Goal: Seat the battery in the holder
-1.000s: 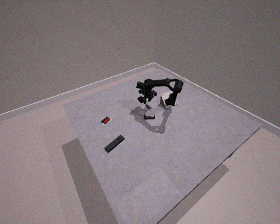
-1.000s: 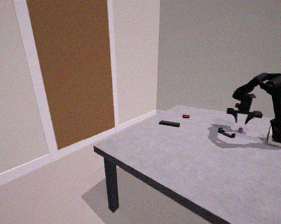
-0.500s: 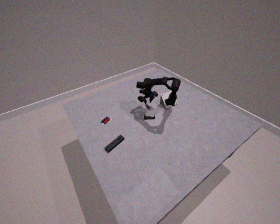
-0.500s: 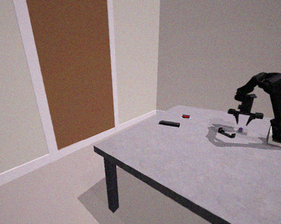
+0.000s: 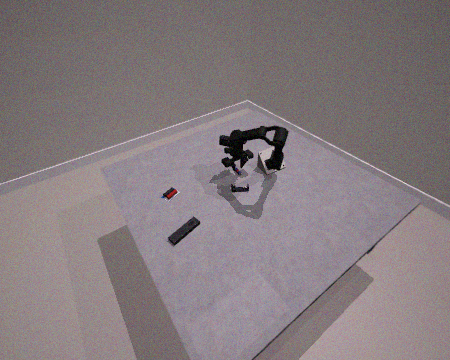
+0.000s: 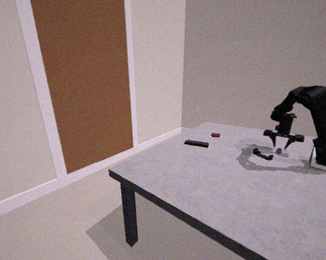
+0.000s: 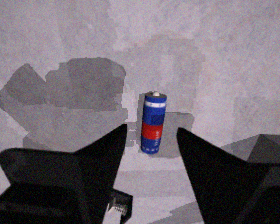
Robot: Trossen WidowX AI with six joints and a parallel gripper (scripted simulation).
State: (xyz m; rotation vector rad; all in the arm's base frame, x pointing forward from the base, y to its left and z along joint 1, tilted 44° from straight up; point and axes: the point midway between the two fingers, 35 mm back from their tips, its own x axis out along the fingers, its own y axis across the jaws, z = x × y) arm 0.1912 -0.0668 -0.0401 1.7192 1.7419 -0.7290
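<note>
The battery [image 7: 153, 122] [image 5: 237, 170] [image 6: 279, 150] is a blue cylinder with a red band. It lies on the grey table, its small terminal end pointing away from the wrist camera. My gripper [image 7: 152, 130] [image 5: 234, 162] [image 6: 280, 145] is open and hangs just above it. A finger stands on each side of the battery, and both are clear of it. The black holder [image 5: 240, 188] [image 6: 263, 154] sits on the table a short way from the battery, toward the table's middle. It is empty.
A small red and blue object [image 5: 170, 193] [image 6: 216, 134] and a flat black bar [image 5: 184, 230] [image 6: 196, 143] lie farther out on the table. The arm's white base [image 5: 267, 162] [image 6: 320, 158] stands close behind the battery.
</note>
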